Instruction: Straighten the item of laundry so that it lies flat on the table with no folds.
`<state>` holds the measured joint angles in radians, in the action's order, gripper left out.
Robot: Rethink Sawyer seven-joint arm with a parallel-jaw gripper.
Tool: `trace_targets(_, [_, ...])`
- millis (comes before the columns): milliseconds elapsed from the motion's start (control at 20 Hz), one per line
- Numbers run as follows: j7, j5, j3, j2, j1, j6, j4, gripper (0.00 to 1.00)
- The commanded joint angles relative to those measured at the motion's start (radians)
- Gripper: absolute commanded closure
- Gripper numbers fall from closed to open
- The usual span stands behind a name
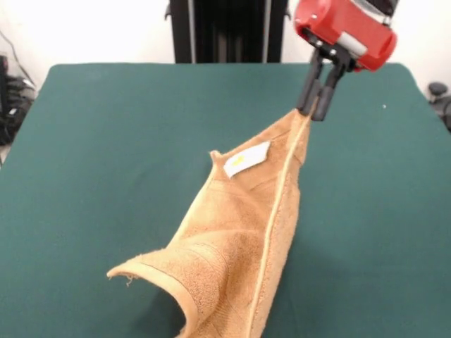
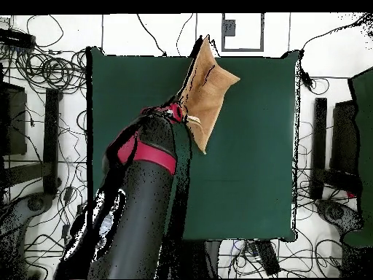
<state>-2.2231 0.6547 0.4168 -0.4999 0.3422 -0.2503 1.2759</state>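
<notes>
Right now you have the gripper point(image 1: 313, 111) pinched shut on one corner of the towel point(image 1: 239, 239), its two dark fingers closed narrow around the cloth just below the red wrist housing. That towel is tan, golden-brown terry with a looped, nubby pile, and it hangs as a long tapering wedge: narrow at the held corner, widening toward the front view's bottom edge, where the lower end rests on the table point(image 1: 99, 141). Its long axis runs from the gripper at the upper right down to the lower left in the front view. A raised hem runs along that axis as a pale ridge, and a woven border band curves across the wide lower end, where one corner curls up off the surface. You can see a small white tag point(image 1: 247, 159) near the upper part (it bears a yellowish mark, but no writing you could read). The table top is dark green, matte and felt-like. From overhead, the towel point(image 2: 207, 91) lies near the table's point(image 2: 248, 175) far edge, ahead of the arm.
</notes>
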Motion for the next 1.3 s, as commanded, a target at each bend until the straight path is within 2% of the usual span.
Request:
trace_targets(50, [-0.209,-0.077,-0.059,0.147,0.073,0.013,-0.006,1.0])
trace_targets(250, [-0.25,-0.094,-0.009,0.225,0.112,0.048,-0.05,1.0])
trace_targets(400, [-0.241,-0.108,0.006,0.236,0.122,0.054,-0.052,1.0])
trace_targets(600, [-0.229,-0.129,0.026,0.251,0.139,0.015,-0.059,1.0])
trace_targets(800, [-0.27,-0.165,0.072,0.329,0.176,-0.019,-0.101,1.0])
trace_targets(950, [-0.273,-0.213,0.069,0.336,0.184,-0.064,-0.106,1.0])
trace_targets(1300, [-0.224,-0.339,0.077,0.305,0.209,-0.272,-0.111,1.0])
